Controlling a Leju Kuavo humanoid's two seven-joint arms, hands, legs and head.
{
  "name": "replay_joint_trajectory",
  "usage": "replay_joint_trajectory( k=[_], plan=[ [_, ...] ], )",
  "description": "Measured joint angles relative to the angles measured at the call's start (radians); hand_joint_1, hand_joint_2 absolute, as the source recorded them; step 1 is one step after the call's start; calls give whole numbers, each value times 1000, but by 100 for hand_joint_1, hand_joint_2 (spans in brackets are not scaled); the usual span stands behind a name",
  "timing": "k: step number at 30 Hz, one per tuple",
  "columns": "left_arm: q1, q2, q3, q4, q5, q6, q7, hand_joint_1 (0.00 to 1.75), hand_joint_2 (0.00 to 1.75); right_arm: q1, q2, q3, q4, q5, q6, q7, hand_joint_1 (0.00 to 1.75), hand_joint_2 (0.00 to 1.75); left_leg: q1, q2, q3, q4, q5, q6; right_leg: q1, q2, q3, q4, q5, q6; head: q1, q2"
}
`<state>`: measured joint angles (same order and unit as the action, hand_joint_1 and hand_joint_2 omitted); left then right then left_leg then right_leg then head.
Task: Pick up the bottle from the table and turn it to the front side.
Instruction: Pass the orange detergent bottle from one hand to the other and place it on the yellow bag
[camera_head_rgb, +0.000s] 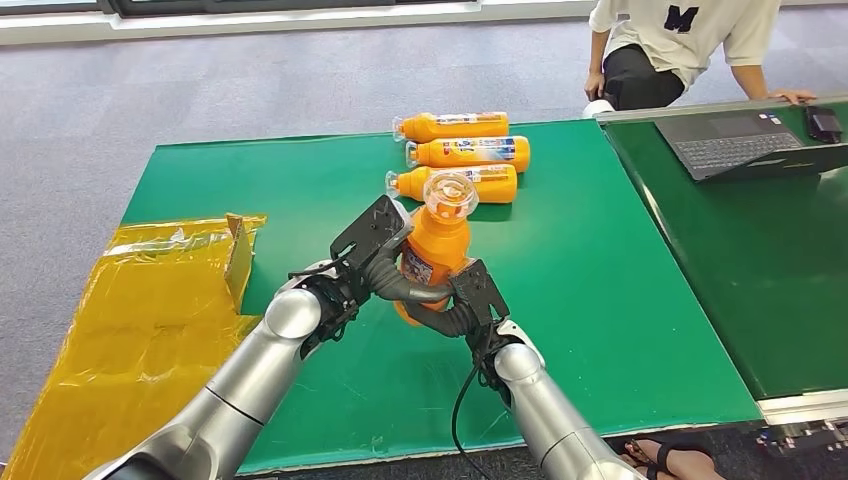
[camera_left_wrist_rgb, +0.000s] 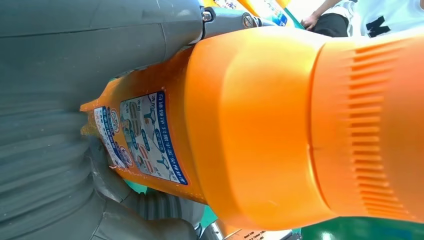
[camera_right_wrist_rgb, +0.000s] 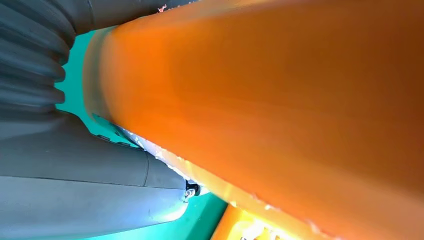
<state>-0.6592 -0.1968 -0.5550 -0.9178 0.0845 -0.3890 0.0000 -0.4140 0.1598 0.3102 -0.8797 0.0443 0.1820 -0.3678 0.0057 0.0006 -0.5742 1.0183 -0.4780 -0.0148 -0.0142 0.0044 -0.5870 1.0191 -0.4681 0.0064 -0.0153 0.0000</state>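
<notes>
Upright, bottle (camera_head_rgb: 438, 252) between both hands' fingers (camera_head_rgb: 400, 285) (cap up), above table (camera_head_rgb: 560, 260)

Glossy orange plastic bottle (camera_head_rgb: 438, 252), ribbed cap; matt green table (camera_head_rgb: 560, 300); crinkly yellow film (camera_head_rgb: 140, 330).

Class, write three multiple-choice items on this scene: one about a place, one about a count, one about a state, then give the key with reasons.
1. Where is the laptop?
A. on the right-hand table
B. on the yellow sheet
C. on the floor

2. How many bottles lie on the green table?
A. one
B. three
C. five

3. What is the state of the held bottle?
A. lying flat
B. held by both hands, cap up
C. held by a person

Key: 1 A, it sits on the adjoining table by the seated person. 2 B, three lying bottles form a row. 3 B, the left hand and right hand grip it.
</notes>
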Motion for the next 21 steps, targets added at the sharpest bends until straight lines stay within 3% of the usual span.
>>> replay_joint_trajectory(
  k=[12,16,21],
  plan=[
    [-6,1,-18,7,6,2,9,2,175,9,0,0,0,-1,-1,3,175,175,0,0,0,0,0,0,0,0,0,0,0,0,0,0],
    [-21,0,-35,19,16,1,17,175,175,10,0,-1,0,-8,2,4,175,175,0,0,0,0,0,0,0,0,-1,0,0,0,0,0],
    [-60,-15,-64,42,32,8,40,175,175,1,-1,-10,0,-26,5,5,175,175,0,1,0,0,0,0,0,0,-1,0,0,0,0,0]
  ],
)
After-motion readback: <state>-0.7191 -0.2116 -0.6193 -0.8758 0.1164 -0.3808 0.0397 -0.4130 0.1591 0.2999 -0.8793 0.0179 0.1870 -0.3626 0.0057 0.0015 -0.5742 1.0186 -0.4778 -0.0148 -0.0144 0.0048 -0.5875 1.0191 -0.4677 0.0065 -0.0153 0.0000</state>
